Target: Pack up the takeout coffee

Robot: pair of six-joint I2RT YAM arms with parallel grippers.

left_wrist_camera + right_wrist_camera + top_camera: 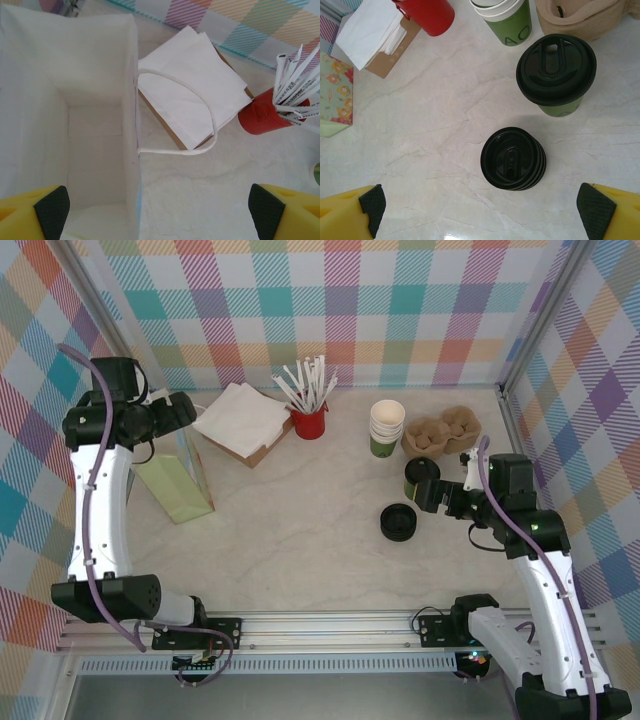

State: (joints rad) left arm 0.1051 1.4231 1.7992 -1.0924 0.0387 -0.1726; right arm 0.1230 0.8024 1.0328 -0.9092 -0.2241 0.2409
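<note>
Green takeout coffee stands lidded before your wide-open right claw; your left claw, also wide, straddles one wall of the bag, likely to steady it.

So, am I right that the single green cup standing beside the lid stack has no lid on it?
Not quite. The cup has a black lid on it, as the right wrist view shows. It does stand beside the lid stack.
</note>
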